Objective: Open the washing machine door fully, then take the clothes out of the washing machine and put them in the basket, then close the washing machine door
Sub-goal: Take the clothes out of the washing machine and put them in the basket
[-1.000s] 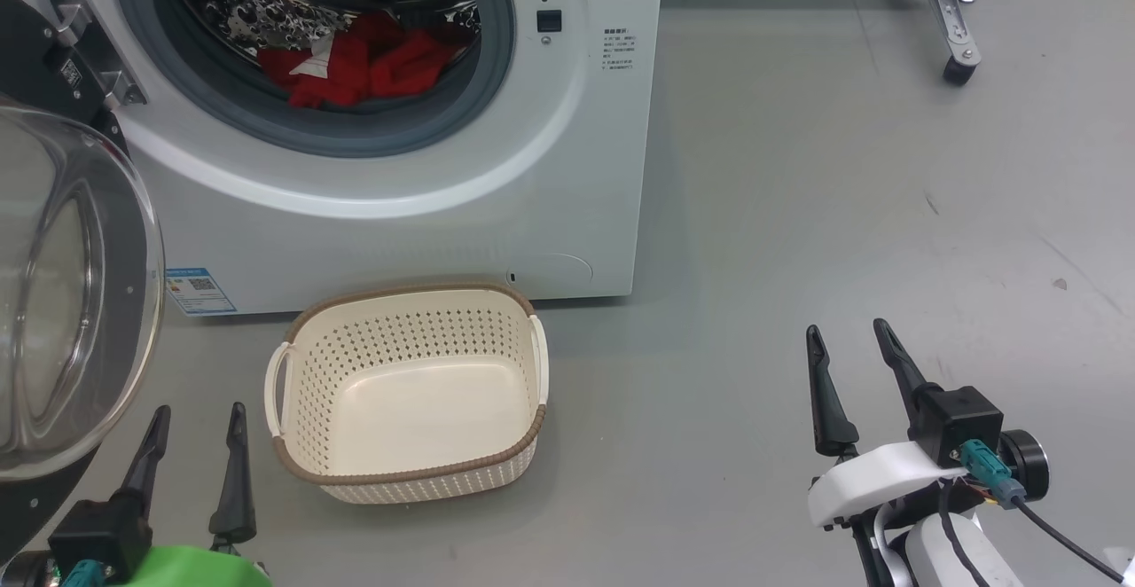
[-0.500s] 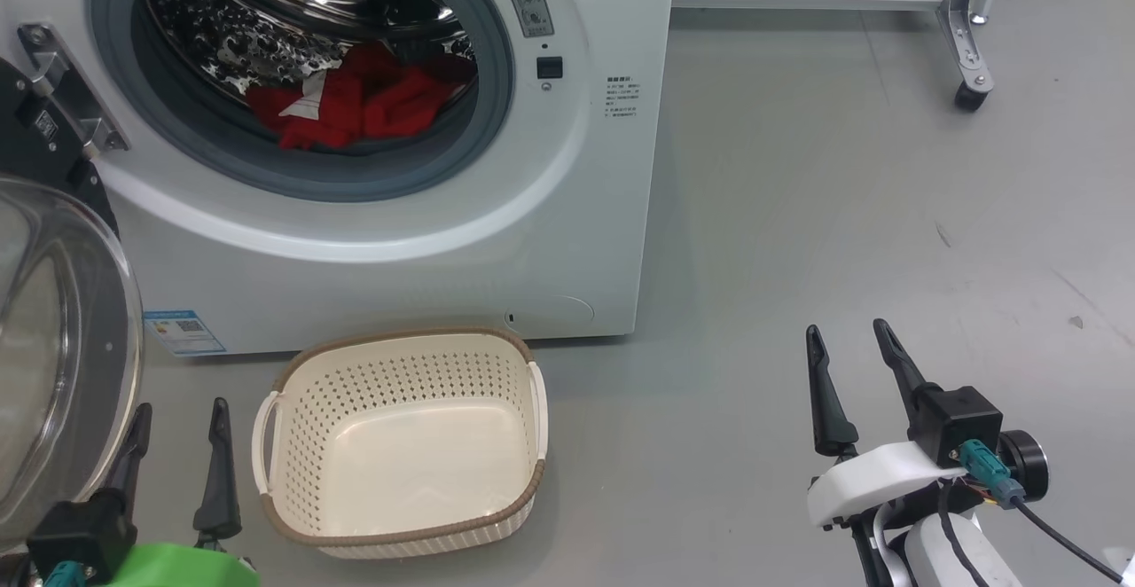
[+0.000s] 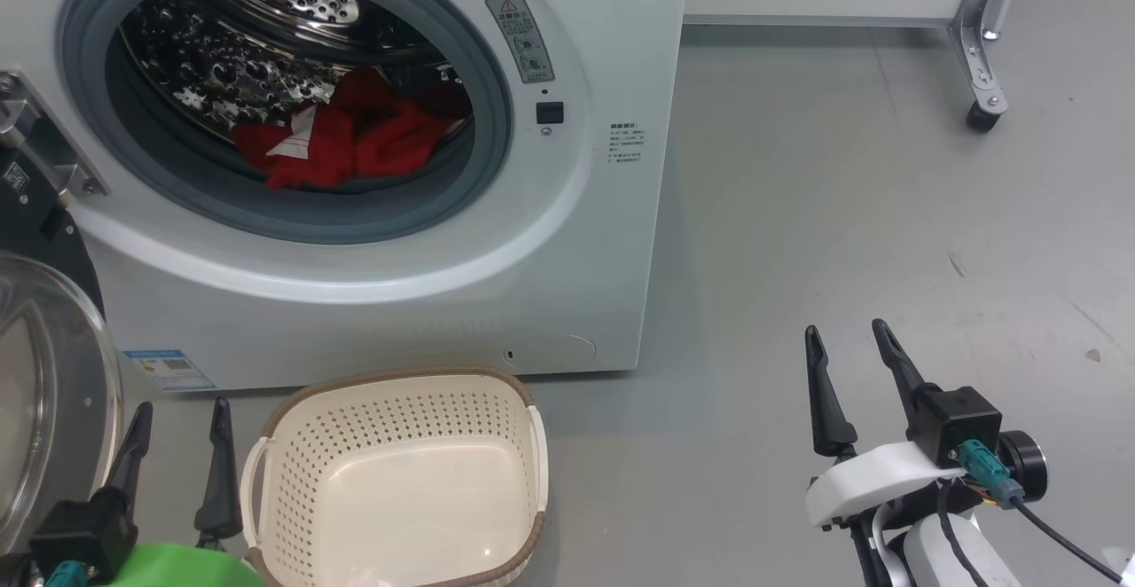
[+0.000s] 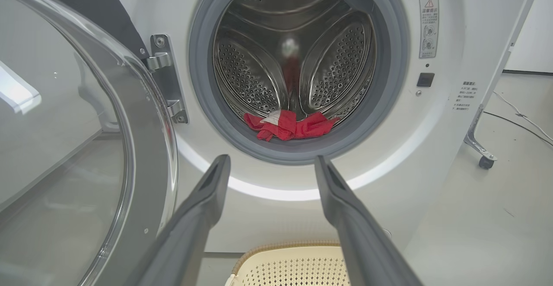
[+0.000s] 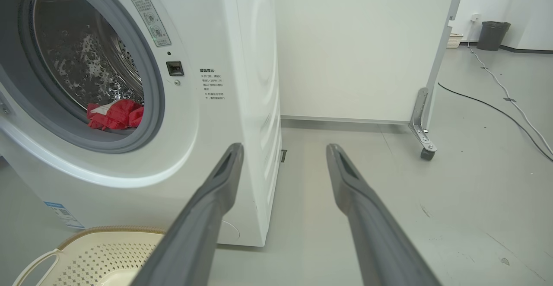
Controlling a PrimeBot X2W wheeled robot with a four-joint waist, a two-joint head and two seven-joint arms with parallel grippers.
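The door (image 4: 65, 147) stands swung wide at the left (step one looks done). The clothes (image 3: 341, 139) lie in the drum, and the basket (image 3: 390, 379) sits empty on the floor near the machine (image 3: 576, 259). The left pincer (image 3: 181, 410) and right pincer (image 3: 845, 330) gape wide, holding nothing. Unloading and closing remain.

Grey floor (image 3: 842, 215), smooth, scuffed in spots, evenly lit. Ahead of me, a white partition (image 5: 358, 48) on a metal leg (image 5: 418, 113) with a black caster (image 5: 427, 154). Past the partition, a dark bin (image 5: 492, 35) against a white wall (image 5: 533, 9). A black cable (image 5: 497, 109) trails beside the partition.
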